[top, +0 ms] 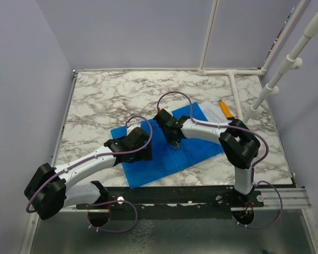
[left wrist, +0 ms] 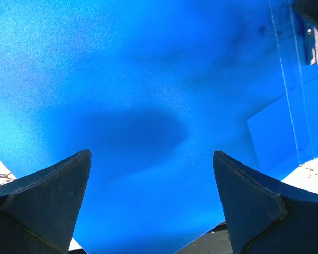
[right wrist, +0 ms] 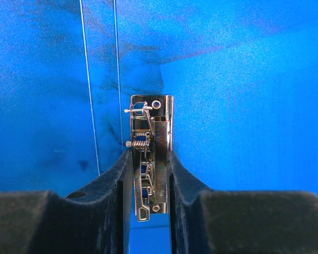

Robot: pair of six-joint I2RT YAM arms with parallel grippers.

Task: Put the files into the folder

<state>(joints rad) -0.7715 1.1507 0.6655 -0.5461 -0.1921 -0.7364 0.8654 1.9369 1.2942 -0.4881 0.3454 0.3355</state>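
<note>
Marble tabletop (top: 106,95): blue folder (top: 148,172) lies open at centre. Left jaws stand wide apart over its 9 o'clock side, blue surface between them. Right jaws are clamped on its metal clip (right wrist: 151,159), near centre.

The marble-patterned table (top: 106,100) bears the blue folder (top: 153,172) and an orange object (top: 226,109).

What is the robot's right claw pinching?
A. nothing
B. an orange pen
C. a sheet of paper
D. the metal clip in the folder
D: the right gripper has its fingers pressed against both sides of the shiny clip inside the blue folder.
</note>
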